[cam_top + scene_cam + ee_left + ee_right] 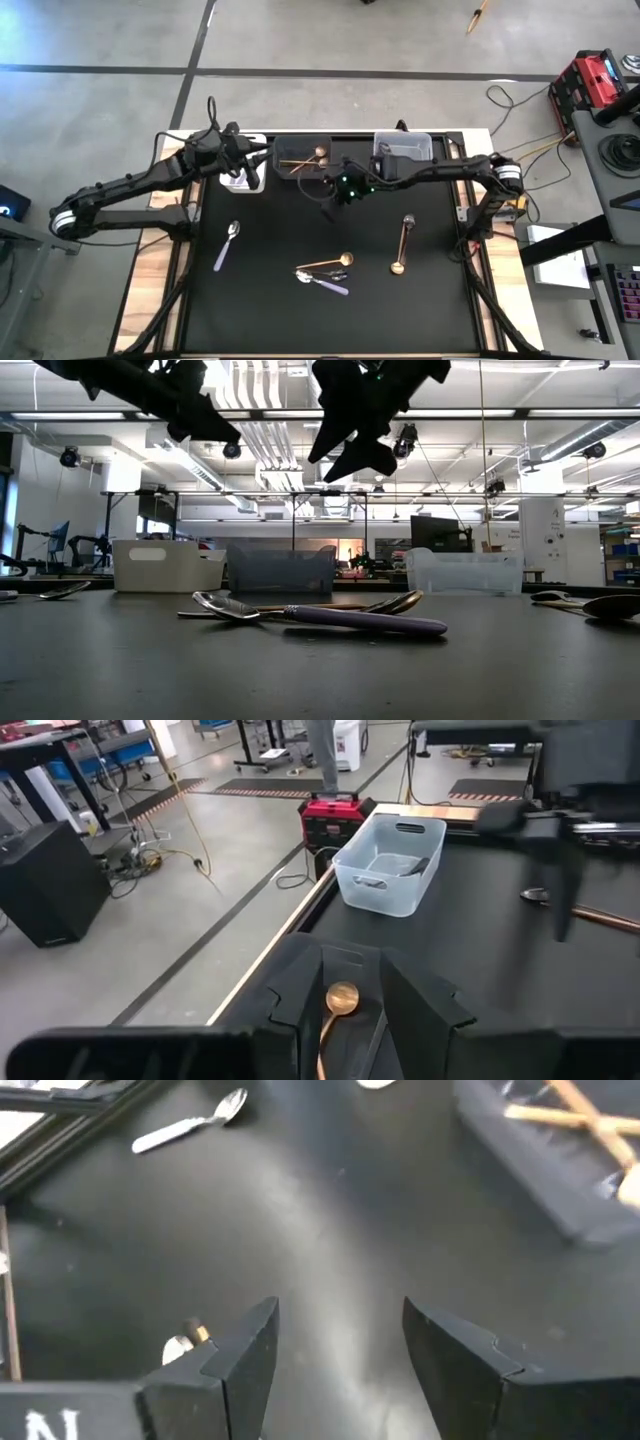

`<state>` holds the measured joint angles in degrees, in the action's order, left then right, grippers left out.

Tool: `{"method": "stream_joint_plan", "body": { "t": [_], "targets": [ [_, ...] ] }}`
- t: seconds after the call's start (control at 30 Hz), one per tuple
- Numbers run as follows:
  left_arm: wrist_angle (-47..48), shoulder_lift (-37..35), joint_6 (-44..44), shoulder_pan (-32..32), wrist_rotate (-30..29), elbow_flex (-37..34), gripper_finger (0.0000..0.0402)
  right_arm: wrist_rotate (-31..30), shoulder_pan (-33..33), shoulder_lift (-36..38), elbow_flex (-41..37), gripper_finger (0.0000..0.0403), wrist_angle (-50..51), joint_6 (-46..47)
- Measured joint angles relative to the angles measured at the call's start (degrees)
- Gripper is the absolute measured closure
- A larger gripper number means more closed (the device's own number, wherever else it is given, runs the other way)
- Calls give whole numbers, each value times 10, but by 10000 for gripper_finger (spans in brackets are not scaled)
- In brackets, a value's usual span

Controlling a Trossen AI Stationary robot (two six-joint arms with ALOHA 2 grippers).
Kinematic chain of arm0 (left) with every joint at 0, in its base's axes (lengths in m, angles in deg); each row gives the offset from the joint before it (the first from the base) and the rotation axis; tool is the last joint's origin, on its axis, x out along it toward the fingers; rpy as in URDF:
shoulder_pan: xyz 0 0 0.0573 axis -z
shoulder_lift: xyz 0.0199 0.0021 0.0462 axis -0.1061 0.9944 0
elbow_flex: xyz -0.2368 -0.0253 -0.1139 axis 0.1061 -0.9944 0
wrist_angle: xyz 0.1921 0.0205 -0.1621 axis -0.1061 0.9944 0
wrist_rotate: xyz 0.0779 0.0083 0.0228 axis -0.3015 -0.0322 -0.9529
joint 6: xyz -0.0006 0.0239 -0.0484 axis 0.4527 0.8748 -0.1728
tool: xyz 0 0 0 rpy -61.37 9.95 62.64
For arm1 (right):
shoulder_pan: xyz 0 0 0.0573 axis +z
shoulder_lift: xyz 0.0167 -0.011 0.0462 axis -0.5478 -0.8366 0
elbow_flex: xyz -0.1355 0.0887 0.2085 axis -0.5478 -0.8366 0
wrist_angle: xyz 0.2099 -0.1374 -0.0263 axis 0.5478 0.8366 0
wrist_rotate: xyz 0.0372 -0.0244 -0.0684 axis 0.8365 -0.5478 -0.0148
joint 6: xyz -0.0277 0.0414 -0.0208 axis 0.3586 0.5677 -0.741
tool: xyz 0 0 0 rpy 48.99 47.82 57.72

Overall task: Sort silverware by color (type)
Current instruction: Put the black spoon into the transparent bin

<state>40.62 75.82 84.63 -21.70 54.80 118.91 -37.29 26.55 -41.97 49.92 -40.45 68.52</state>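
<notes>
From above, the left gripper [262, 153] hangs over the far edge of the black counter [270, 290], between the white bin [240, 180] and the dark bin [305, 152]. The right gripper [330, 207] hovers over bare mat just near of the dark bin, which holds two gold utensils crossed [305, 159]. The clear bin [403, 146] sits to the right of the dark one. On the mat lie a lilac-handled spoon [227, 245] at the left, a gold spoon [326, 263] resting beside another lilac-handled spoon [322, 281] near the middle, and a copper spoon [402, 244] to the right.

At counter height, the lilac-handled spoon [320, 616] lies across the front with a gold spoon [395, 603] behind it; the three bins stand in a row at the far edge, and both arms hang dark overhead.

The left wrist view shows its fingers [420, 1005] open and empty, a copper spoon [338, 1005] lying in the dark bin beyond them. The clear bin [392, 862] with a dark utensil inside lies well beyond.

The right wrist view shows its fingers [245, 1355] spread wide, nothing between them, over bare mat; a lilac-handled spoon [190, 1123] lies well off.
</notes>
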Motion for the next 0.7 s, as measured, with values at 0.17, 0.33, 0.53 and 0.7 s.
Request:
{"method": "stream_joint_plan", "body": {
  "t": [0.17, 0.33, 0.53, 0.7],
  "targets": [
    [0, 0, 4, 0, 2, 0, 317, 0, 40, 0, 0, 200, 18, 66],
    [0, 2, 4, 0, 44, 0, 317, -1, 85, 0, 0, 200, 39, 137],
    [-1, 2, 4, 0, 90, 0, 317, 0, 130, 0, 0, 200, 104, 246],
    [-10, 2, 14, 0, 90, 0, 317, -7, 163, 0, 0, 200, 164, 317]
  ]
}}
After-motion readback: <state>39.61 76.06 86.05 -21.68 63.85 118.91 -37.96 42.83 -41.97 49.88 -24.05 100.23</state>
